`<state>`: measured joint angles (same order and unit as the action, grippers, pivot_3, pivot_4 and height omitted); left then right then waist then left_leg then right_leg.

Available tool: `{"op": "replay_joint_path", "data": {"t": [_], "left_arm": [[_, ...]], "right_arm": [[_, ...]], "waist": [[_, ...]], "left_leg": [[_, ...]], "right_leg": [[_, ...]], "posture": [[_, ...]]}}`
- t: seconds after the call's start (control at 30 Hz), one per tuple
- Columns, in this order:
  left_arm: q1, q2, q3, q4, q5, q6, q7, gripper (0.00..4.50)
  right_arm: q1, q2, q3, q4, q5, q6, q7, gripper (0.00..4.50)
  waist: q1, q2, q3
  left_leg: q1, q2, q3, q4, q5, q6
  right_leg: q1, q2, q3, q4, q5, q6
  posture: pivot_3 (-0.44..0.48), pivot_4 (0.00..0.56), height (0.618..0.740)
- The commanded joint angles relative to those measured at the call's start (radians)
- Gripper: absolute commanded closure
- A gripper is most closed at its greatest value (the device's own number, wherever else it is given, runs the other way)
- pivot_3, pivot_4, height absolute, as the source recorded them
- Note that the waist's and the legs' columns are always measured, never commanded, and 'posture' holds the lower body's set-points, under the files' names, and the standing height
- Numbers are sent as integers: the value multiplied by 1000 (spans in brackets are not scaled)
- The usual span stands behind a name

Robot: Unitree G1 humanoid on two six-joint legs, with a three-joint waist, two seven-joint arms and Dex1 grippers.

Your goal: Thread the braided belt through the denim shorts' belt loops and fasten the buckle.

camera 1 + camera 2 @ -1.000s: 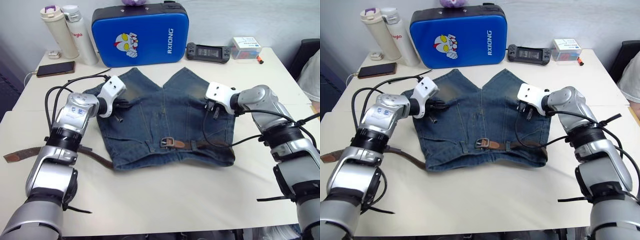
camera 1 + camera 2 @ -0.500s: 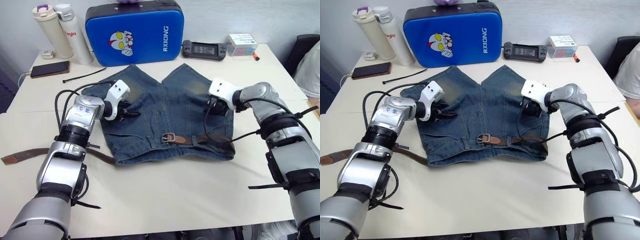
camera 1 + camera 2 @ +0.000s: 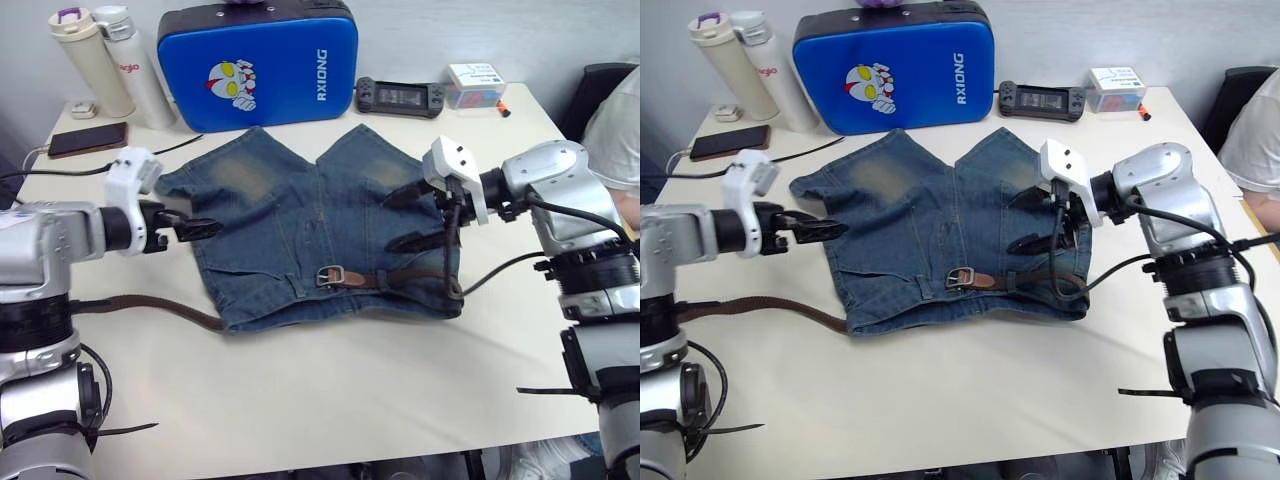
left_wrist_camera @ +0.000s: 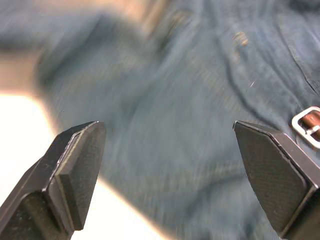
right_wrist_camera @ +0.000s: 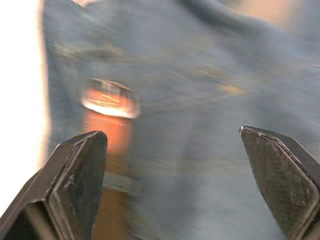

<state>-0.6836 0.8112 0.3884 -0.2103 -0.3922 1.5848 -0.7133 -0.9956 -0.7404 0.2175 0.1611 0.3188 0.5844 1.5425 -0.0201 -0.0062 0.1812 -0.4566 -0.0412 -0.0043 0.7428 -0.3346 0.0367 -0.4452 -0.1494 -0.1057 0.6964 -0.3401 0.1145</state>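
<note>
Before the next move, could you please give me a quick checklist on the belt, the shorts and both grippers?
1. Left gripper open, holding nothing: ok.
2. Right gripper open, holding nothing: ok.
3. Denim shorts lying flat on the table: ok.
4. Buckle fastened: not ok, no strap passes through it.
5. Braided belt fully threaded: not ok, a long stretch trails off the shorts toward the robot's left.
6. Belt loops all used: cannot tell.
</note>
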Motion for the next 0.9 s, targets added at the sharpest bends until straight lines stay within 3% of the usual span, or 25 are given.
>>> {"op": "replay_joint_path", "data": {"t": [0.03, 0.13, 0.23, 0.37, 0.43, 0.53, 0.63, 0.73, 0.9], "left_arm": [[146, 74, 183, -239, -63, -11, -41, 40], [402, 112, 387, -366, -101, 23, -77, 40], [573, 119, 510, -409, -115, 30, -70, 40], [703, 55, 644, -380, -164, 30, 48, 40], [722, -28, 677, -391, -195, 30, 199, 40], [544, -243, 702, -397, -165, 30, 549, 40], [257, -410, 739, -385, -43, 30, 863, 40], [-7, -530, 783, -363, 73, 30, 1074, 40], [-276, -623, 860, -275, 254, 30, 1267, 40]], "right_arm": [[-7, -21, -58, -159, 186, 241, 44, 0], [1, -9, -50, -202, 254, 287, 42, 0], [-10, 2, -37, -185, 263, 293, 19, 0], [-18, 12, -9, -135, 233, 246, 23, 0], [-18, 15, 21, -104, 200, 198, 32, 0], [-18, 28, 53, -64, 177, 143, 58, 0], [-28, 50, 70, -48, 168, 119, 59, 0], [-31, 58, 75, -40, 160, 101, 52, 0], [-9, 51, 66, -65, 152, 93, 26, 0]], "waist": [[3, 0, 0], [4, 0, 0], [10, 0, 0], [27, 0, 0], [33, 0, 0], [46, 3, -2], [57, -10, -2], [61, -14, -4], [55, -15, -4]], "left_leg": [[0, 0, -1, 1, 0, -1], [0, 0, -2, 2, -1, -2], [1, 0, -2, 1, -1, -2], [1, -1, -4, 4, -1, -3], [1, -1, -4, 4, -2, -3], [2, -3, -4, 5, -2, -3], [-2, -4, -9, 10, -1, -4], [-2, -5, -11, 12, -1, -4], [-1, -7, -11, 9, -2, -4]], "right_leg": [[1, 0, 0, 0, 0, 0], [1, 0, 1, -1, 0, -1], [2, -1, 1, -1, -1, -3], [2, -2, 1, -2, -2, -3], [2, -2, 1, -2, -2, -3], [3, -3, 3, 0, -1, -3], [1, -1, 2, 5, -1, -3], [1, 0, 3, 12, -1, -3], [2, 0, 2, 11, -1, -2]], "posture": [[0, 150, 664], [0, 150, 664], [0, 150, 664], [0, 150, 664], [0, 150, 664], [0, 150, 664], [0, 150, 664], [0, 150, 664], [0, 150, 664]]}}
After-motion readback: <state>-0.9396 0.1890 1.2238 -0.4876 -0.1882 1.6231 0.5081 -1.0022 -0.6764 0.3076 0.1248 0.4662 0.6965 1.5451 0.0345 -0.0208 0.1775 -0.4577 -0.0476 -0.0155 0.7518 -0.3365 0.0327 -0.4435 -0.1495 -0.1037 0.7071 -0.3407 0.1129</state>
